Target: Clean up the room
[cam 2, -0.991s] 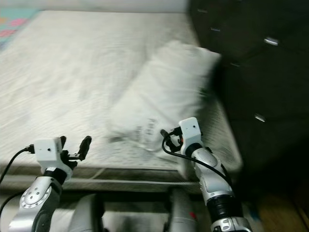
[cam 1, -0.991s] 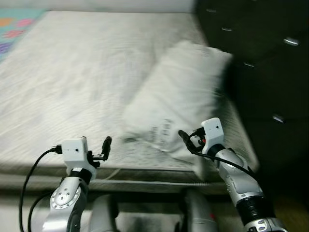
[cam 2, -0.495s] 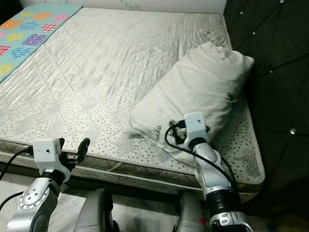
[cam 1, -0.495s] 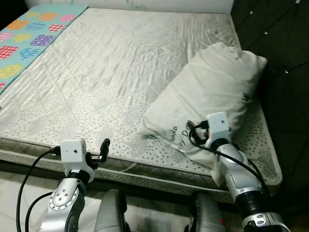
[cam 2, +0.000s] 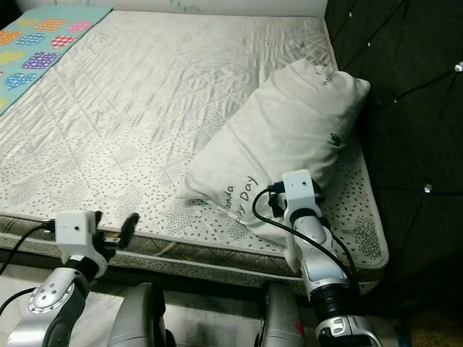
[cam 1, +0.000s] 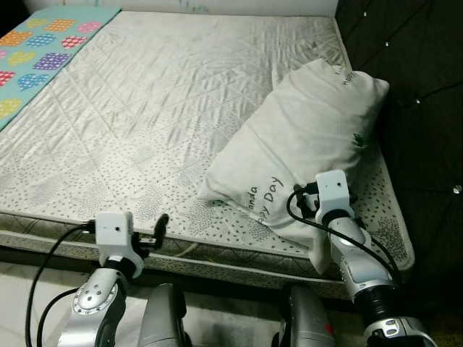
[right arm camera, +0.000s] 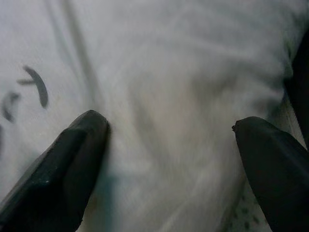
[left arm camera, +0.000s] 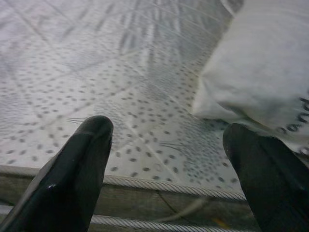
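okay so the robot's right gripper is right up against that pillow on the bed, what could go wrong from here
1. The right gripper is open against the pillow, spanning soft fabric; closing may pinch only a loose fold that slips out.
2. The pillow's near corner lies by the mattress edge, so a weak pull could drag it to the floor.
3. The left gripper hangs open at that edge and could catch the piping if raised.

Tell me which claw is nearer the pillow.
The right claw, open and pressed up against the pillow at its near end. The left claw, also open, hovers at the mattress edge, off to the pillow's left.
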